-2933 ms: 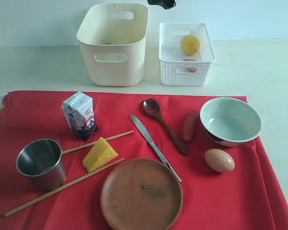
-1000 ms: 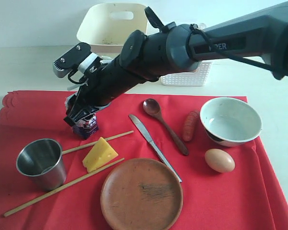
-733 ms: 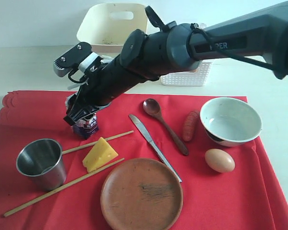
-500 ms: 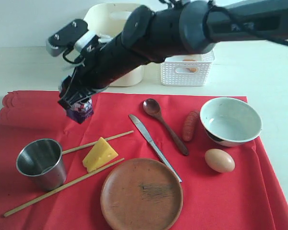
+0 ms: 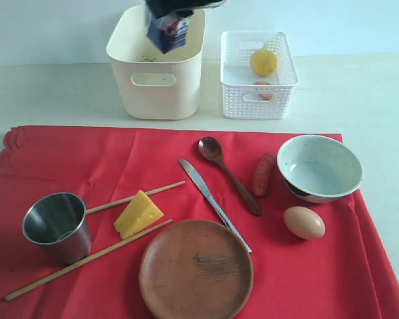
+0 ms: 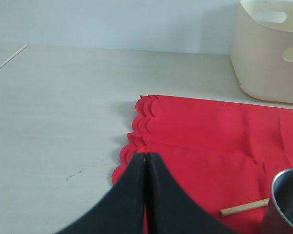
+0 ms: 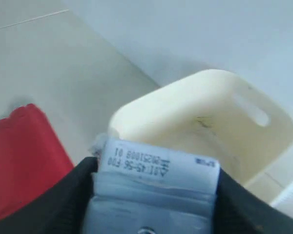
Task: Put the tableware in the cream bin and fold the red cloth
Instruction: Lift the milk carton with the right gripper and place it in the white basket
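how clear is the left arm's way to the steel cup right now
Probably yes, it looks clear: the steel cup stands close by on the red cloth, only a chopstick end beside it. The left fingers are shut, so they would need to open first.

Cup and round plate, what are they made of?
The cup looks like shiny steel: grey, with reflections on its wall. The round plate looks like matte brown wood, perhaps clay: a dull surface with dark scuffs.

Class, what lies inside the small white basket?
A yellow lemon sits in the white basket. In front of it an orange-brown thing shows only partly; the basket's front wall covers the rest, so it cannot be named.
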You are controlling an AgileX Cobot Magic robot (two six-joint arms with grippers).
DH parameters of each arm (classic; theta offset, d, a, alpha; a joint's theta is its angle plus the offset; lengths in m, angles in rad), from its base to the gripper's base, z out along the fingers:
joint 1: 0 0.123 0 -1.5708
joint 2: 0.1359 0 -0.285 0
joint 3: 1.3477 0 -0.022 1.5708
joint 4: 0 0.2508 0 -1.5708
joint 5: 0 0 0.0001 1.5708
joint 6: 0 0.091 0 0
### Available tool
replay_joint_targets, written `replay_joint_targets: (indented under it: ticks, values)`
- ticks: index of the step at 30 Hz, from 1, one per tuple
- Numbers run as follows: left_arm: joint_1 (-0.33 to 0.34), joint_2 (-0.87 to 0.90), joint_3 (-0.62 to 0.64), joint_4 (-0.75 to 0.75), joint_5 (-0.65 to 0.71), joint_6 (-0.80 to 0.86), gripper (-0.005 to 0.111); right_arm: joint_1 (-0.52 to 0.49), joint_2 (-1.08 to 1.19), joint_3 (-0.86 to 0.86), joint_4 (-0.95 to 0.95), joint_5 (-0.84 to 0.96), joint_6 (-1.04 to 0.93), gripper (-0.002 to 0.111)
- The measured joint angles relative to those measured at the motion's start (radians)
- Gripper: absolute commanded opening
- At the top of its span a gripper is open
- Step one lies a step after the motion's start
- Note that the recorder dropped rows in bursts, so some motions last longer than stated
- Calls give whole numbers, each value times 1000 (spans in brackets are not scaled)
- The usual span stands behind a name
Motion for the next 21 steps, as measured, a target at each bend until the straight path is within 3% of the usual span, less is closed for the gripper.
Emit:
replay_joint_targets:
  ticks: [9, 21]
  values:
    - [0, 0, 0, 0, 0, 0, 0, -187, 52, 0, -7, -130, 66, 0]
    - [0, 0, 0, 0, 0, 0, 0, -210, 271, 0, 1, -314, 97, 0]
